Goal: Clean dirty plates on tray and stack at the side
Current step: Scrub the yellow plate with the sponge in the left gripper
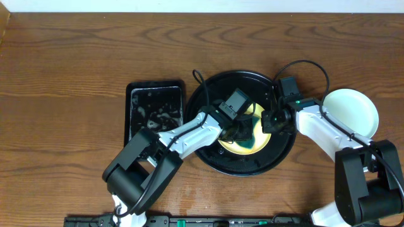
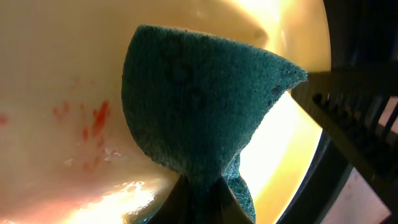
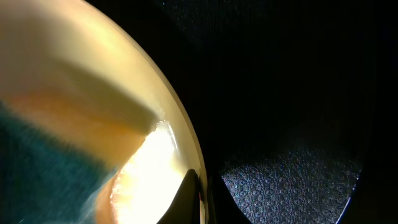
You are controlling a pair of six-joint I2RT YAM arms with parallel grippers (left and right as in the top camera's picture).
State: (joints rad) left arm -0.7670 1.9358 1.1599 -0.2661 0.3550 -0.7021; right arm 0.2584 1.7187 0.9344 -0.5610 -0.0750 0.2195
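The pale yellow plate (image 1: 247, 146) lies in the round black tray (image 1: 208, 148). My left gripper (image 1: 243, 129) is shut on a green sponge (image 2: 199, 99) and presses it on the plate (image 2: 56, 56), next to red smears (image 2: 93, 121). My right gripper (image 1: 270, 122) is shut on the yellow plate's right rim (image 3: 180, 137), one finger inside and one outside. A pale mint-blue plate (image 1: 351, 111) sits on the table right of the tray. A third plate is not in view.
A smaller rectangular black tray (image 1: 155, 108) with wet foam stands left of the round tray. The wooden table (image 1: 63, 75) stretches around. The right gripper's finger shows in the left wrist view (image 2: 354, 118).
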